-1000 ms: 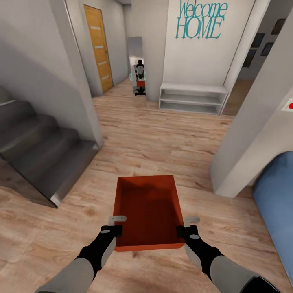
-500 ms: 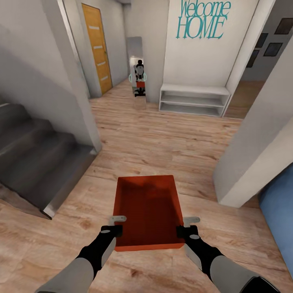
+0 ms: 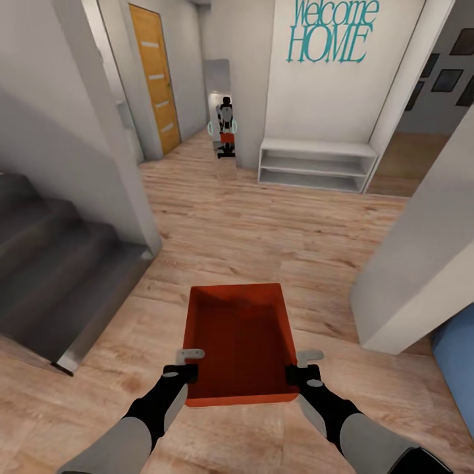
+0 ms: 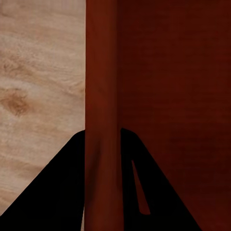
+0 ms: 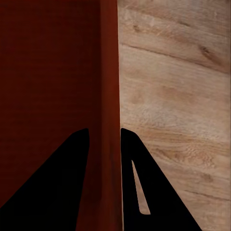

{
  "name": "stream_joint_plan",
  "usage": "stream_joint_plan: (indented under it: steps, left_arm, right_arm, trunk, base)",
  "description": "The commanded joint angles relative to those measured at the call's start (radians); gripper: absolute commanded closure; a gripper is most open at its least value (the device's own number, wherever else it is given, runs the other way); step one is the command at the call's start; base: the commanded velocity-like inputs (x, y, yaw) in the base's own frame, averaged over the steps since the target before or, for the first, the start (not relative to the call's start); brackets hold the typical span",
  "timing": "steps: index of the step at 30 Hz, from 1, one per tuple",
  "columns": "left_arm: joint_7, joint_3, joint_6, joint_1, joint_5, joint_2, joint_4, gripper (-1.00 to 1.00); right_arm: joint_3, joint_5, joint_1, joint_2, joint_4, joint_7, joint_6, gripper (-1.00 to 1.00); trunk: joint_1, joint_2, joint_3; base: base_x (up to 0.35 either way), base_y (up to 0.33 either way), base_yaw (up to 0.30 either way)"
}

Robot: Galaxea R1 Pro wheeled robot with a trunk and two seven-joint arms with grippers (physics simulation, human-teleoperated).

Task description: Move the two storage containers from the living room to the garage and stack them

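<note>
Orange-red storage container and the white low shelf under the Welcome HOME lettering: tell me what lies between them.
In the head view, only bare light wood-plank floor lies between the container and the shelf.

Teal "Welcome HOME" lettering [image 3: 327,31] hangs above a low white shelf [image 3: 317,164]. Grey stairs [image 3: 46,257] rise beside an oak door [image 3: 155,79]. A mirror [image 3: 222,112] leans nearby.
</note>
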Motion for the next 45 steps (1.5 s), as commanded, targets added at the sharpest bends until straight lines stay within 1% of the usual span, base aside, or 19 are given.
stream_joint_plan:
  steps: [1, 45]
  left_arm:
    - [0.011, -0.02, 0.005, 0.0, 0.028, 0.019, 0.008, 1.0]
    - [0.011, -0.02, 0.005, 0.0, 0.028, 0.019, 0.008, 1.0]
  right_arm:
    - [-0.004, 0.004, -0.002, -0.004, -0.005, -0.008, -0.012, 1.0]
    - [-0.004, 0.004, -0.002, -0.005, -0.005, -0.008, -0.014, 1.0]
  trunk:
    - [0.001, -0.001, -0.001]
    - [0.001, -0.001, -0.001]
  base:
    - [0.323, 0.0, 0.0]
    - [0.323, 0.0, 0.0]
